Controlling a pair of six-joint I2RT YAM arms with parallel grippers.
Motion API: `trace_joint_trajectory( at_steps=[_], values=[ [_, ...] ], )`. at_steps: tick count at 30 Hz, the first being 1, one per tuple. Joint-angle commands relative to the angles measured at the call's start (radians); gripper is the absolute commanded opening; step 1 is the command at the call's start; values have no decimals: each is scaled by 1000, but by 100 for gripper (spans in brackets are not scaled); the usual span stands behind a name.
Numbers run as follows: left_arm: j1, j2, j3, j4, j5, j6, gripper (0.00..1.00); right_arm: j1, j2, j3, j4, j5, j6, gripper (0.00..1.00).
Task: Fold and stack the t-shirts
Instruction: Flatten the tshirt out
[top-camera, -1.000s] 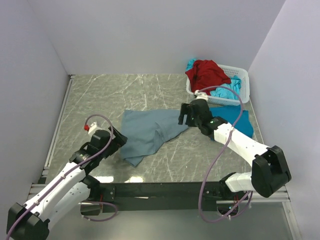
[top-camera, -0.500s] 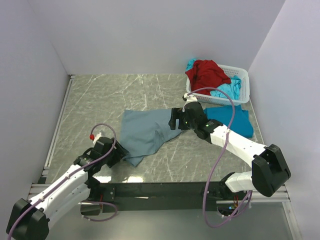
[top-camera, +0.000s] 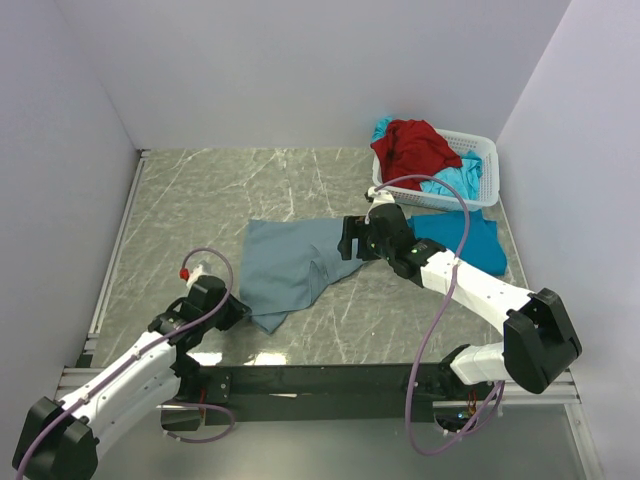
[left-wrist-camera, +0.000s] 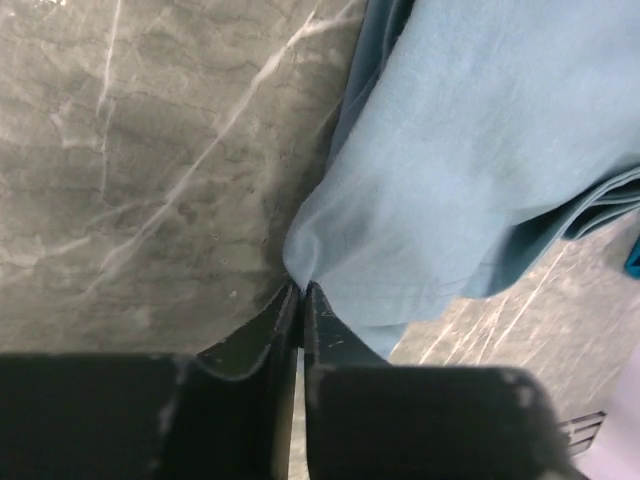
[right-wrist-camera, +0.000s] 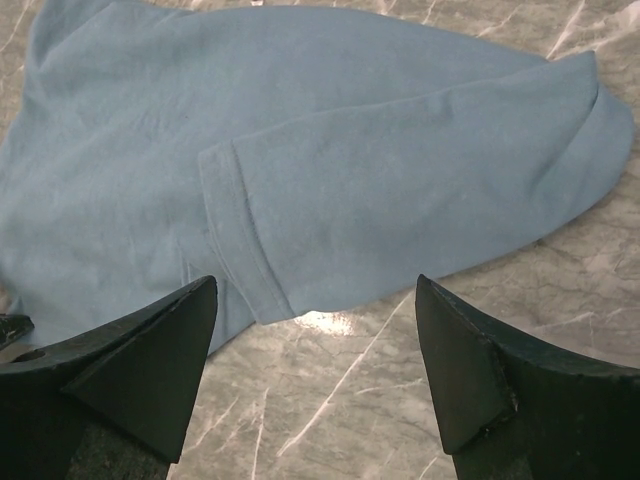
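T-shirt (top-camera: 290, 265): soft grey-blue cloth, rumpled on veined marble table (top-camera: 200, 200).

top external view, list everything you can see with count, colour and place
grey-blue t-shirt: 1, dusty grey-blue, lying rumpled mid-table
turquoise t-shirt: 1, bright turquoise, on the table right of the grey-blue one, in front of the basket, partly under the right arm
red t-shirt: 1, red, heaped on top in the basket
turquoise cloth: count unclear, bright turquoise, in the basket under and beside the red one
basket: 1, white plastic lattice, far right corner of the table
table: 1, grey-green marble pattern
left arm: 1, white and black, near left; jaws shut on the grey-blue t-shirt's near left edge
right arm: 1, white and black, near right; jaws open above the grey-blue t-shirt's right end
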Motion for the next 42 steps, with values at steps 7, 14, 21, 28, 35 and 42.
trace_joint_trajectory(
  at_steps=[7, 14, 21, 28, 35, 42],
  values=[
    [-2, -24, 13, 24, -15, 38, 0, 5, -31, 15, -14, 7, -29, 86],
    [-2, -99, 62, -43, -6, 48, 0, 138, 30, 101, -77, 77, -87, 84],
    [-2, -118, 108, -99, -9, 35, 0, 299, 232, 250, -143, 247, -73, 83],
    [-2, -128, 134, -128, -40, 46, 0, 305, 413, 364, -187, 442, 49, 82],
    [-2, -147, 119, -129, -72, 11, 0, 298, 418, 316, -353, 669, 164, 81],
    [-2, -156, 131, -174, -164, -29, 0, 249, 262, 143, -404, 682, 272, 78]
  ],
)
